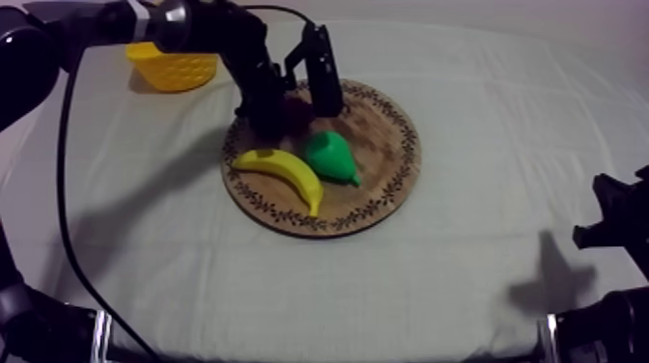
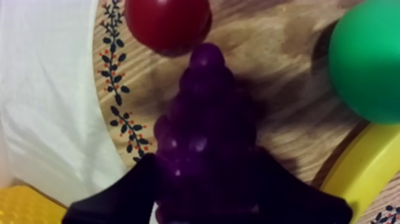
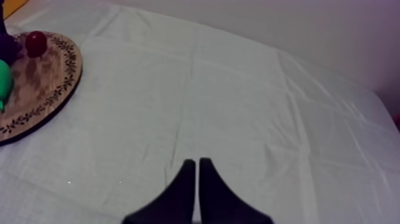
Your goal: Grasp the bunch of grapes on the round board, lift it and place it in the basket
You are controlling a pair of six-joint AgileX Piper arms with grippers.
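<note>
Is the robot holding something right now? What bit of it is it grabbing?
The left gripper holds the bunch of grapes by its wide end, on the wooden board. The right gripper is shut on nothing.

The left arm (image 1: 208, 29) reaches across from the table's far left corner. The left gripper (image 1: 292, 113) is low over the far left part of the board (image 1: 391, 145). A banana (image 1: 282, 174) lies along the board's near left rim, with a pear (image 1: 331, 156) just beside it. The basket (image 1: 172, 68) stands by the table's far left corner. The right arm (image 1: 618, 227) sits at the near right edge.
</note>
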